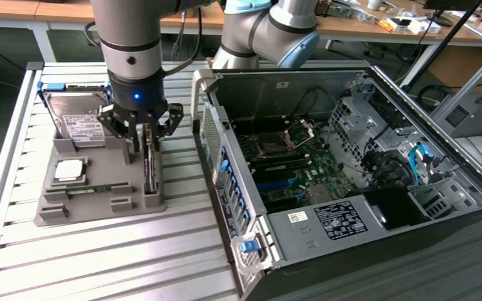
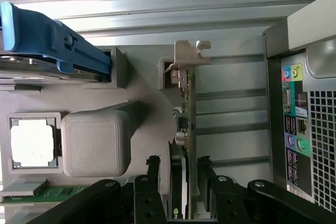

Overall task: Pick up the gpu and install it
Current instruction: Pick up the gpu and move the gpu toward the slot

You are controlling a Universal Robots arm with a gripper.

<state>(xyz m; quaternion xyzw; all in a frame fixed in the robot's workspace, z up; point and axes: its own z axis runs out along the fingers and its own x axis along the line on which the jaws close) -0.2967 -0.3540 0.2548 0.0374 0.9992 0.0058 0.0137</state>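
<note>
- Task status: early pick-up stage. The gpu (image 1: 150,168) has not been lifted and is not installed.
- Location of the gpu: it stands on edge in a slot of the grey parts tray (image 1: 98,210), on the side nearer the computer case (image 1: 224,179). In the wrist view its silver end bracket (image 2: 186,56) points away from the claw.
- Claw state: the claw (image 1: 147,133) is lowered over the card. In the wrist view one finger stands on each side of the card and a strip of tray shows between the finger (image 2: 153,167) and the fan face. The claw therefore reads as open, straddling the card and not clamped.
- Remaining work, as judged: grip, lift, transfer and seating in the open case.
- Count of items on the slatted surface (image 1: 98,260):
  - gpu: one
  - hard drive (image 1: 80,119): one
  - processor chip (image 1: 69,169): one
  - memory stick (image 1: 95,187): one
  - tray: one
  - computer case: one, side panel off
</note>
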